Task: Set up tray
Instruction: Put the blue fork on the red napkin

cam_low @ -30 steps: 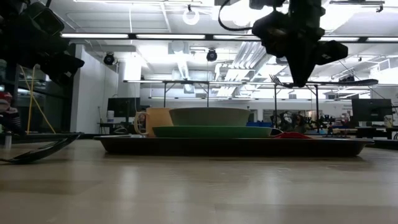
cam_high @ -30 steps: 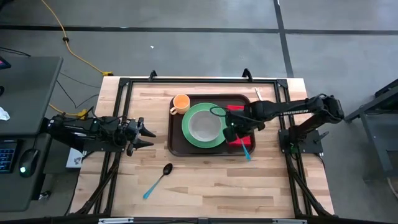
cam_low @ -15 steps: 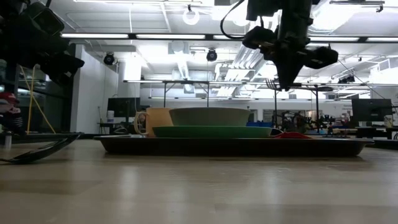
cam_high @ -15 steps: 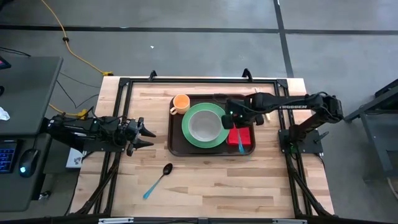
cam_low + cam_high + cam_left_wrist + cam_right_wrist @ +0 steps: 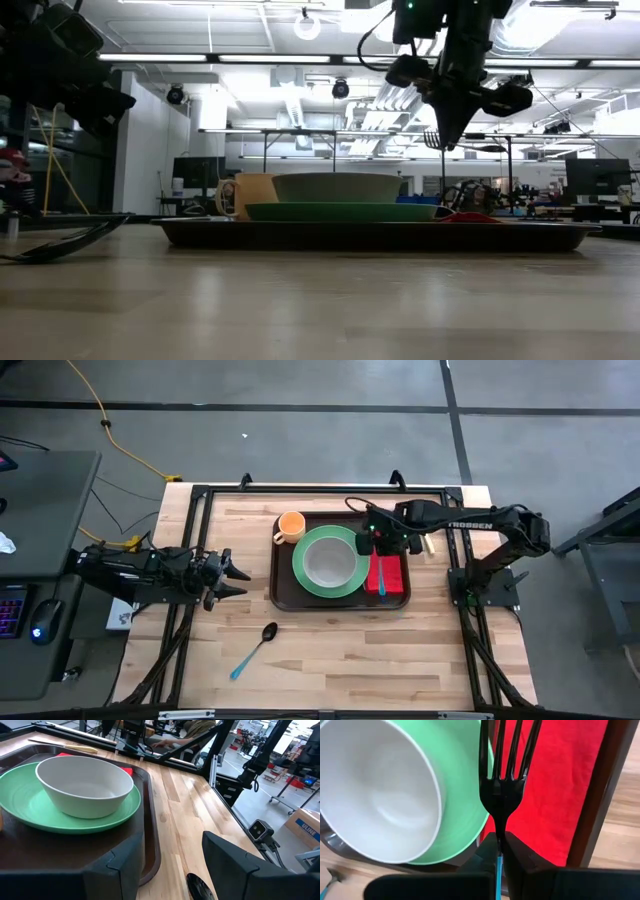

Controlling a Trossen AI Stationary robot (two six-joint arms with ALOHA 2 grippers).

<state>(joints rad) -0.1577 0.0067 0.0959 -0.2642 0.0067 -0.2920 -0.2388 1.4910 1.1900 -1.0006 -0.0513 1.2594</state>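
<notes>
The right gripper (image 5: 377,546) is seen closed on the blue handle of a black-tined plastic fork (image 5: 503,775), which is clamped between the two dark fingers and held in the air above the red rectangular napkin (image 5: 388,574), tines pointing away from the wrist. In the low view the right gripper (image 5: 447,118) hangs clear above the tray's contents, touching none of them.

The left gripper (image 5: 236,578) is seen with fingers spread and holding nothing, hovering over the wooden table (image 5: 330,650) just off the tray's left edge.

Nearest the table's front edge, a black-bowled spoon with a blue handle (image 5: 254,649) lies on the bare wood, well apart from the tray.

Farther back, the large dark brown rectangular plastic tray (image 5: 282,596) sits flat at the table's middle. On it a round green plate (image 5: 300,565) carries a white ceramic bowl (image 5: 329,563), upright and centred. The napkin lies flat in the tray just beside the plate, on the right-arm side. An orange mug (image 5: 290,526) stands upright in the tray's far left corner, touching or nearly touching the plate's rim; which cannot be told.
</notes>
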